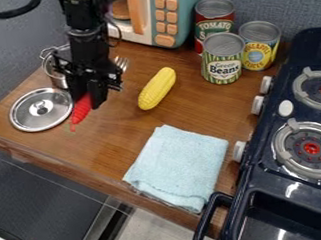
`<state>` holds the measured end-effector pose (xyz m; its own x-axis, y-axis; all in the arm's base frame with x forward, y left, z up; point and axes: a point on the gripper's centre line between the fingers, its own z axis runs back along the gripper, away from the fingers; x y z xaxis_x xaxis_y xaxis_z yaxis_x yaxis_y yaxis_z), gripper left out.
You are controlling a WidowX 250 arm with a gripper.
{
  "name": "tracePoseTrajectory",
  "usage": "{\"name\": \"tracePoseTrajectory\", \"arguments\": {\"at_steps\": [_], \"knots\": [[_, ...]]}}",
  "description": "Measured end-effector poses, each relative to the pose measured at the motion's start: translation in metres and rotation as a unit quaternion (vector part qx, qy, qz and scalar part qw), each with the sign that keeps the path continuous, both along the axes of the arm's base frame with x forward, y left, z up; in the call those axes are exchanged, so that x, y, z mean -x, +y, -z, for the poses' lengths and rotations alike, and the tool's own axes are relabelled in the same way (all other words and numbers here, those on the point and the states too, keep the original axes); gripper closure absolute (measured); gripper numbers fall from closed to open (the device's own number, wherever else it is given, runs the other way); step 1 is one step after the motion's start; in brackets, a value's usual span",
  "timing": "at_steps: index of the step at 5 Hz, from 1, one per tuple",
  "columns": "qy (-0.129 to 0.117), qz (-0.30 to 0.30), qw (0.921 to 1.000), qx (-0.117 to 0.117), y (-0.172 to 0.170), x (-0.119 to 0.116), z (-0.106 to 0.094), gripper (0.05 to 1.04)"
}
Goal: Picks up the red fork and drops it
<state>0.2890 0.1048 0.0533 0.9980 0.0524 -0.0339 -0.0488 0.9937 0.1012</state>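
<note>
My gripper [89, 97] hangs low over the left part of the wooden counter, right beside the metal lid. The red fork [81, 110] is at the gripper: its red handle slants down and to the left from under it, close to the lid's right edge. Silver tines [122, 63] stick out behind the gripper on its upper right side. The fork's middle is hidden by the gripper, which holds it.
Around the gripper are a metal lid [41, 109], a pot [55, 71] behind it and yellow corn [156, 88] to the right. A blue cloth [178, 166] lies near the front edge. Cans [223, 59], a toy microwave [155, 17] and a stove [273, 187] stand farther out.
</note>
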Motion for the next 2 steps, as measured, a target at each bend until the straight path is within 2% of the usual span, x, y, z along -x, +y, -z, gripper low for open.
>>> {"name": "tracePoseTrajectory", "arguments": {"at_steps": [1, 2], "knots": [[-0.005, 0.003, 1.0000, -0.001, 0.001, -0.017, 0.010, 0.693], [0.004, 0.020, 0.9998, -0.006, -0.006, -0.031, 0.014, 0.693]]}}
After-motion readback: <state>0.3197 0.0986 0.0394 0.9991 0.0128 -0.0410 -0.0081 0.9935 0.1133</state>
